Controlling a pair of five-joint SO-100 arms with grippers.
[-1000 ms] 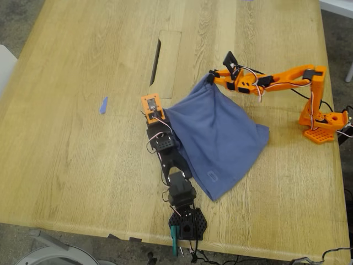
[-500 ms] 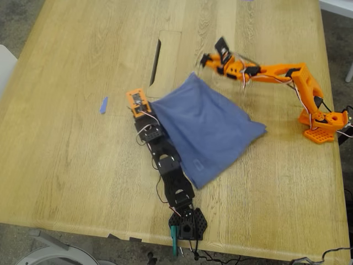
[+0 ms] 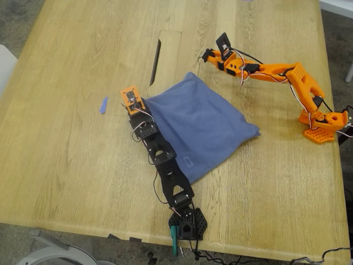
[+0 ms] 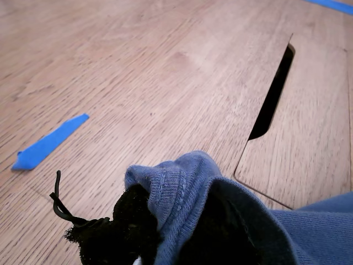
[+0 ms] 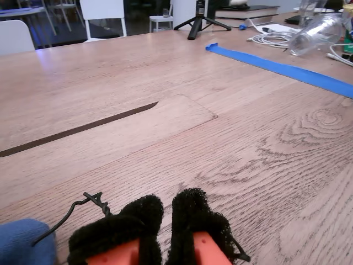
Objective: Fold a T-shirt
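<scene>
My first gripper (image 3: 136, 105) lies low at the end of the black arm (image 3: 165, 163), which stretches nearly flat along the table (image 3: 66, 160) from its base (image 3: 187, 223) at the exterior view's bottom edge up toward the middle; its jaws are clamped on a bunched corner of the T-shirt (image 3: 198, 127), and in the first wrist view that ribbed blue hem (image 4: 176, 187) wraps over the dark padded fingers (image 4: 118, 226). My second gripper (image 3: 207, 56) sits at the tip of the orange arm (image 3: 270, 72), which reaches from its base (image 3: 322, 124) at the exterior view's right across to the upper middle, forearm close to level. Its two padded fingers (image 5: 193, 218) stand almost together with a thin gap and nothing between them, so it is closed and empty, just off the shirt's far corner; a bit of blue cloth (image 5: 25, 243) shows beside it in the second wrist view. The T-shirt lies folded in a rough diamond on the table's middle, between the two arms, its one edge running along the black arm. A strip of blue tape (image 3: 103, 105) lies apart from it toward the exterior view's left, and a dark slot (image 3: 156, 55) cuts the tabletop beyond
</scene>
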